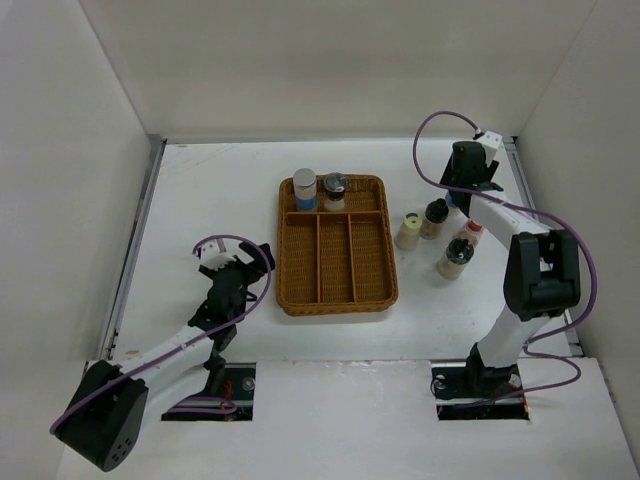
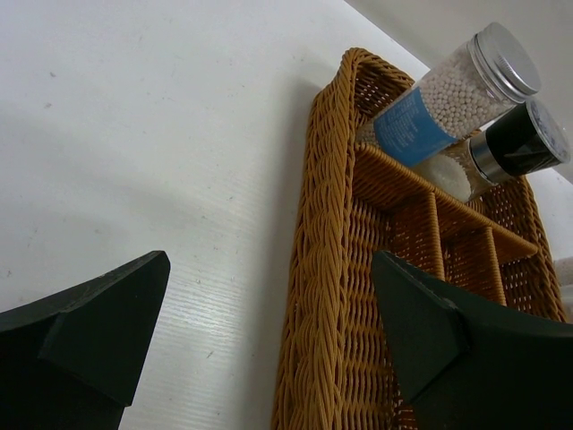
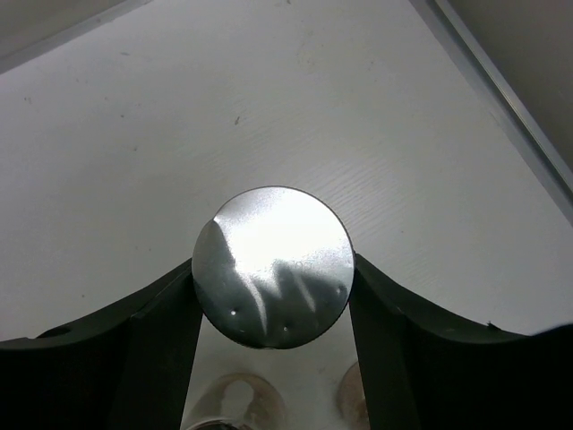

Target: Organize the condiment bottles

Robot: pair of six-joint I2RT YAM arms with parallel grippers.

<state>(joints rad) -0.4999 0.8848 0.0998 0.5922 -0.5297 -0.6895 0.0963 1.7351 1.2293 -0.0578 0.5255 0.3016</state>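
The wicker tray (image 1: 337,300) sits mid-table. Its back compartment holds a white blue-banded, silver-capped bottle (image 1: 304,188) and a dark-capped bottle (image 1: 334,190); both also show in the left wrist view, the blue-banded one (image 2: 448,98) and the dark-capped one (image 2: 519,143). Right of the tray stand a cream-capped bottle (image 1: 409,230), a dark-capped one (image 1: 435,218), a pink-capped one (image 1: 468,232) and another (image 1: 453,258). My right gripper (image 1: 466,185) is behind them, its fingers pressed on both sides of a silver cap (image 3: 273,266). My left gripper (image 1: 248,268) is open and empty just left of the tray.
The tray's three long front compartments (image 1: 337,255) hold nothing. White walls enclose the table on the left, back and right, with a metal rail (image 3: 510,98) along the right edge close to my right gripper. Two blurred bottle tops (image 3: 233,403) show below my right fingers.
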